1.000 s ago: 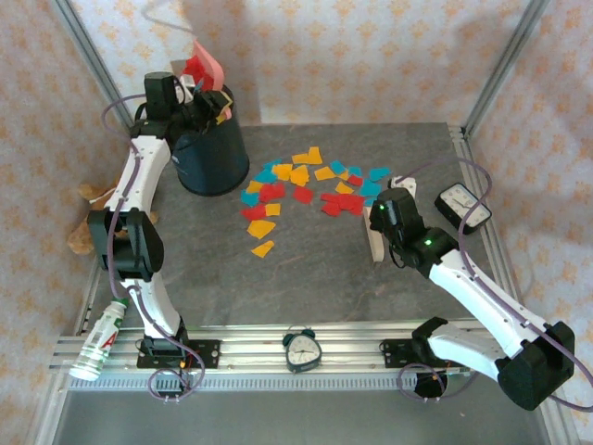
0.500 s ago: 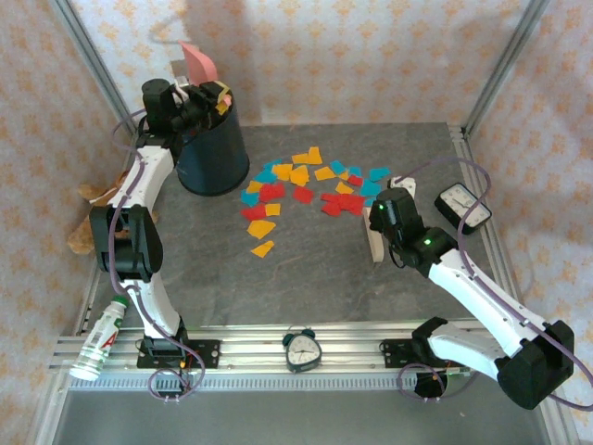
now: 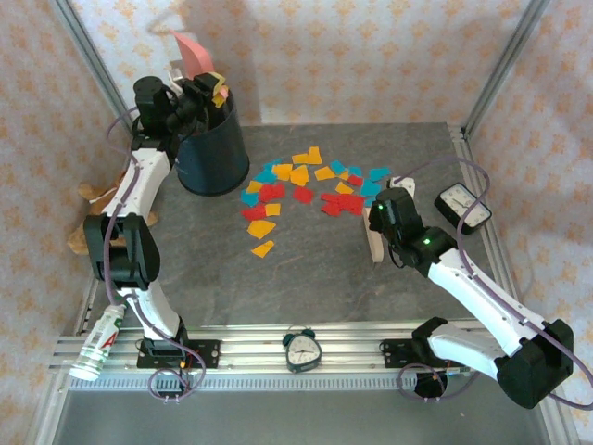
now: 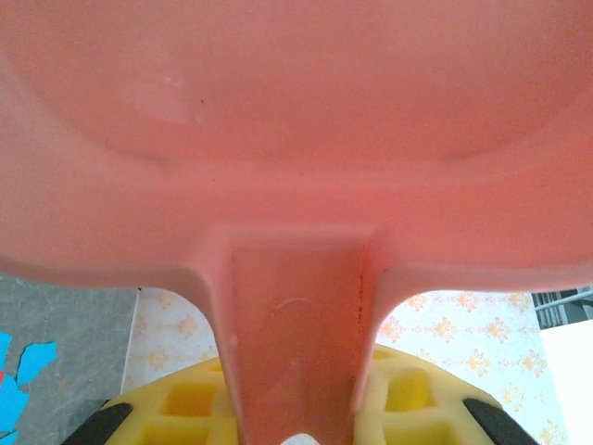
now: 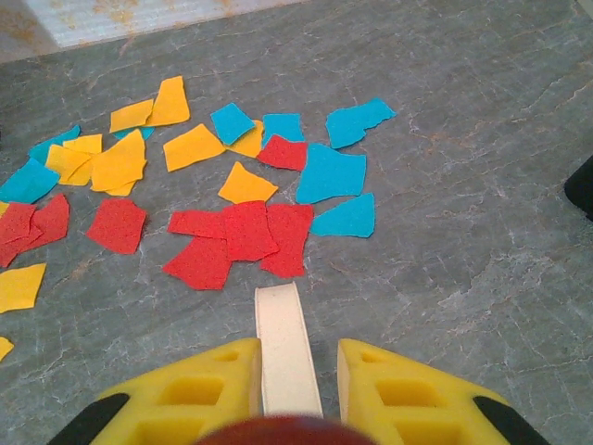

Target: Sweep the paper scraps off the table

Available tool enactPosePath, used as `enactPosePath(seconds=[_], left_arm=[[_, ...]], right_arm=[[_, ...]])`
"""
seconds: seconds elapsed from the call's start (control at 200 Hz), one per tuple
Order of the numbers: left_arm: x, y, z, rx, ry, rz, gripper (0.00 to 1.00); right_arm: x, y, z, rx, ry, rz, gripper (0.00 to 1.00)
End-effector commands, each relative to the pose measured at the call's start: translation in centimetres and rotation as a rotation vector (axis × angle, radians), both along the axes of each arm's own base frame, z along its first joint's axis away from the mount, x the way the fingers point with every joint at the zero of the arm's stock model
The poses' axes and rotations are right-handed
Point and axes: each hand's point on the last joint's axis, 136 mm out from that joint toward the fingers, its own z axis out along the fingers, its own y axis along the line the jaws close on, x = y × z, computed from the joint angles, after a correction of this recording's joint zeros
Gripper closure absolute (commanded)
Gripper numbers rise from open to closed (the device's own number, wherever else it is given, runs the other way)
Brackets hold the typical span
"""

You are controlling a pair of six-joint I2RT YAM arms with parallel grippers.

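A clock (image 3: pixel 302 348) sits on the near rail. My right jaws are clamped on a cream handle (image 5: pixel 287 352). Just beyond its tip the scraps (image 5: pixel 232 232) lie spread mid-surface (image 3: pixel 306 269), with a second clock (image 3: pixel 463 206) to their right. Far left, my left jaws are clamped on a pink dustpan (image 4: pixel 296 111) at a dark bin's (image 3: pixel 211 153) rim.
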Motion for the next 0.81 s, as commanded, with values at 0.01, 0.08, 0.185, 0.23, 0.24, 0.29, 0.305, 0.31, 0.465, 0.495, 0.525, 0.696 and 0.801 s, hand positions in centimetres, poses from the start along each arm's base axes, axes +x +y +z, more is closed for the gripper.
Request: enactPosePath(seconds=[0.01,0.08,0.185,0.23,0.24,0.29,0.305,0.31,0.465,0.495,0.525,0.696,0.801], left_arm=[[-2.7,-0.5,1.8,0.113,-0.058,-0.031,1.00],[-3.7,-0.7,1.0,0.200,-0.044,-0.041,1.00],[-5.5,-1.4,-0.7,0.357,-0.010,-0.069,1.00],[-6.6,-1.7,-1.4,0.444,0.009,-0.085,1.00],[-6.8,-1.8,-1.6,0.467,0.010,-0.087,1.00],[-8.1,-2.1,-2.3,0.563,0.030,-0.102,1.00],[-8.4,-2.1,-2.6,0.592,0.034,-0.104,1.00],[-8.5,-2.1,-2.6,0.601,0.035,-0.104,1.00],[-11.9,-3.2,-5.0,0.845,0.072,-0.166,1.00],[-12.5,-3.4,-5.5,0.890,0.080,-0.182,1.00],[-13.1,-3.7,-6.0,0.937,0.087,-0.200,1.00],[-16.8,-5.9,-9.2,1.101,0.112,-0.308,1.00],[-19.1,-6.8,-11.6,1.187,0.133,-0.343,1.00]], right_arm=[[0.7,0.7,1.7,0.061,-0.063,-0.004,1.00],[0.9,1.0,1.9,0.080,-0.072,0.000,1.00],[1.4,1.2,2.0,0.142,-0.072,0.005,1.00],[1.8,1.4,2.1,0.188,-0.073,0.013,1.00],[1.9,1.3,2.1,0.196,-0.074,0.012,1.00],[2.4,1.4,2.3,0.245,-0.078,0.020,1.00],[2.5,1.3,2.4,0.256,-0.079,0.017,1.00],[2.6,1.3,2.4,0.260,-0.081,0.017,1.00],[4.6,0.9,3.3,0.360,-0.098,0.022,1.00],[5.0,0.9,3.4,0.380,-0.098,0.022,1.00],[5.5,1.0,3.6,0.401,-0.103,0.026,1.00],[8.8,1.3,4.0,0.477,-0.111,0.027,1.00],[11.3,1.2,4.2,0.537,-0.120,0.017,1.00]])
